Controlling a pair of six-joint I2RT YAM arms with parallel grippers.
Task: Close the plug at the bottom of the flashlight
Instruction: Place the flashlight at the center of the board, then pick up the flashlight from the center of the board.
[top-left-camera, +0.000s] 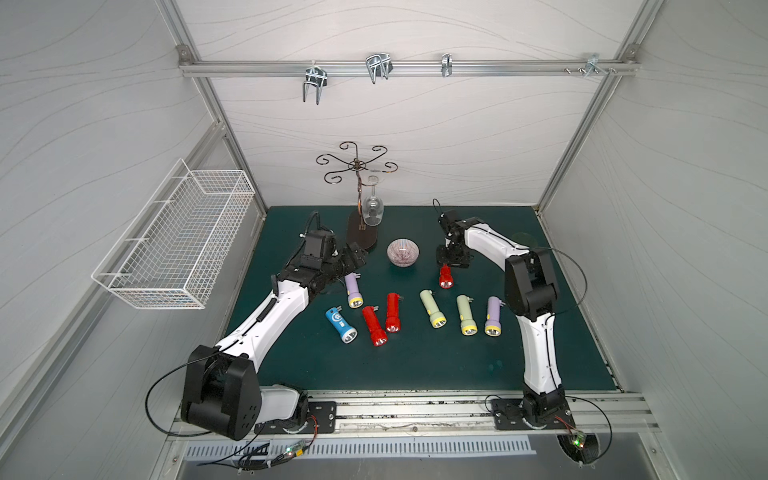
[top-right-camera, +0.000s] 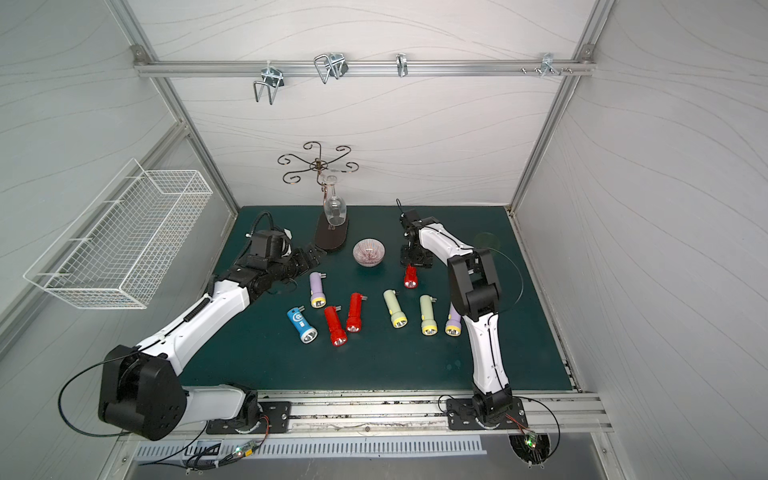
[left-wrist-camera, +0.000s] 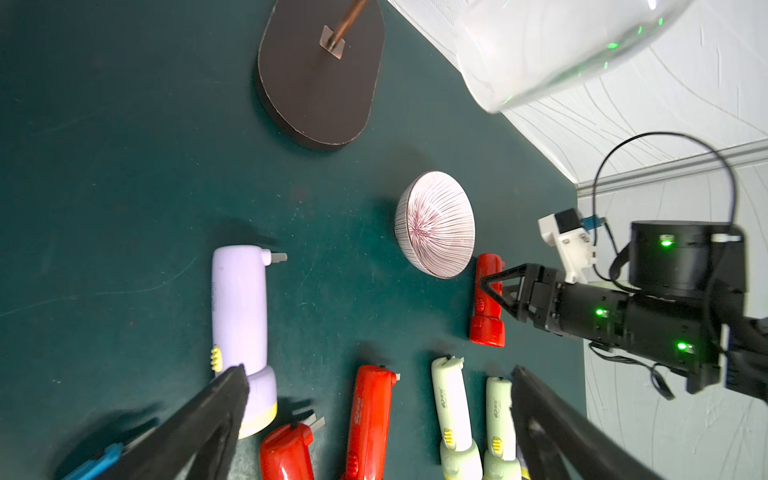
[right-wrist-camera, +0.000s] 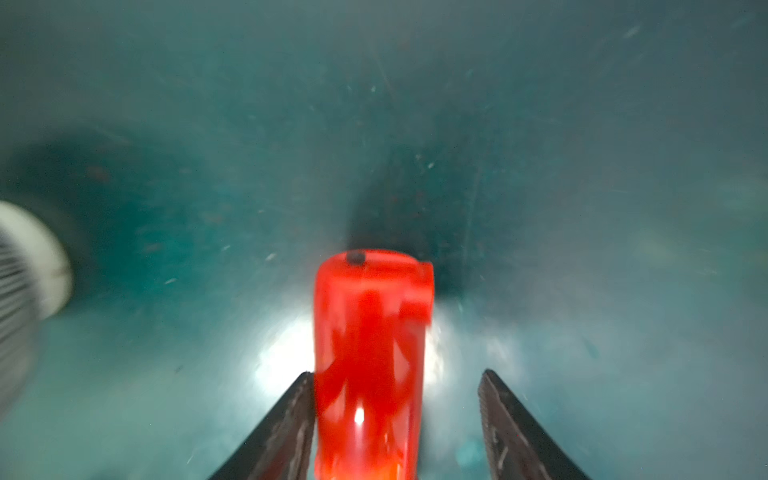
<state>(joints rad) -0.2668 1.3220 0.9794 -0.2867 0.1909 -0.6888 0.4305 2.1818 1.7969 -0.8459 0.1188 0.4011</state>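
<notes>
The right end effector (right-wrist-camera: 397, 373) stands part open astride the red flashlight (top-left-camera: 446, 277), which lies on the surface (top-left-camera: 415, 365) beside the bowl (top-left-camera: 402, 252); the left end effector (left-wrist-camera: 378, 370) is wide open, holding nothing.

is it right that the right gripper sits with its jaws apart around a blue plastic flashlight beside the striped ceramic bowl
Not blue: the plastic flashlight between the right gripper's parted jaws is red, as the right wrist view shows. It lies beside the striped ceramic bowl.
</notes>
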